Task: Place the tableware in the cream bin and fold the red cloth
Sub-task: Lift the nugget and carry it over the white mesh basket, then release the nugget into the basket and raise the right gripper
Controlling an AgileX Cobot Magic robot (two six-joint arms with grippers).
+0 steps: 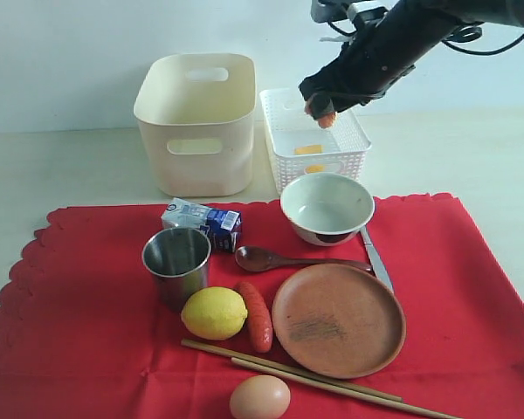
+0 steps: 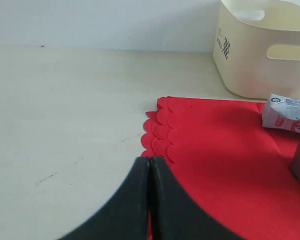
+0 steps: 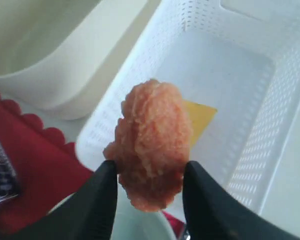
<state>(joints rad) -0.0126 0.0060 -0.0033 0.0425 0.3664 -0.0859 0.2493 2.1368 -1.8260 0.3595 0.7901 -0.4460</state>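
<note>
Large bright-red scalloped fabric cloth (image 1: 79, 340) spread flat, carrying upright steel cup (image 1: 176, 262), white bowl (image 1: 327, 208), round brown plate (image 1: 338, 320), dark wooden spoon (image 1: 279, 259), metal knife (image 1: 377, 259), long wooden chopsticks (image 1: 306, 377). Tall cream plastic bin (image 1: 214, 170) upright behind cloth.

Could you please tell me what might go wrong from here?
1. The right gripper pinches the orange food lump only at its sides. It may slip and land on the rim of the white lattice basket, or in the white bowl close by.
2. The left gripper, jaws shut, is near the scalloped edge of the red cloth. Tugging the cloth now could tip the steel cup, which stands on it.
</note>
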